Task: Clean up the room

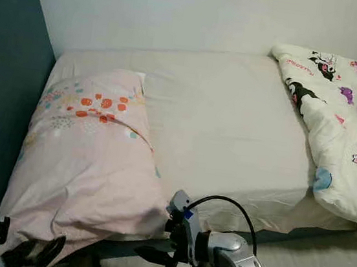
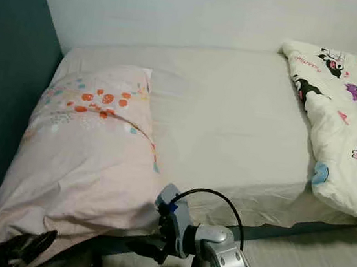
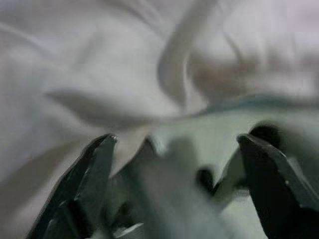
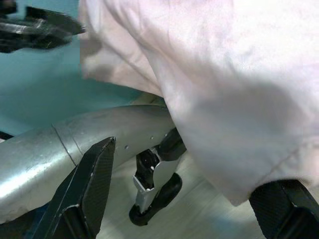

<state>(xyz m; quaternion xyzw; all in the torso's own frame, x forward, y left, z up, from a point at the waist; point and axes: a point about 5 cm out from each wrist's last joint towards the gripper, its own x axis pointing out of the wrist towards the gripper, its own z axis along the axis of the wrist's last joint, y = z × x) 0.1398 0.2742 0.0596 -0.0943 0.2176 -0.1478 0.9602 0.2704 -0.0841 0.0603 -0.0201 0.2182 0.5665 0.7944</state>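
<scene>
The only writing in sight is on the white cartoon-print duvet point(image 1: 336, 120), which lies bunched at the far right end of the bed point(image 1: 231, 127). A short line of red letters runs along the duvet's upper edge, just beside a black-and-white cartoon figure; it is too small and too slanted to spell out. The pink pillow point(image 1: 88, 155) at the bed's other end carries orange and teal floral shapes but no letters. No label, brand mark or number can be read on the arms or on either gripper in the wrist views.
</scene>
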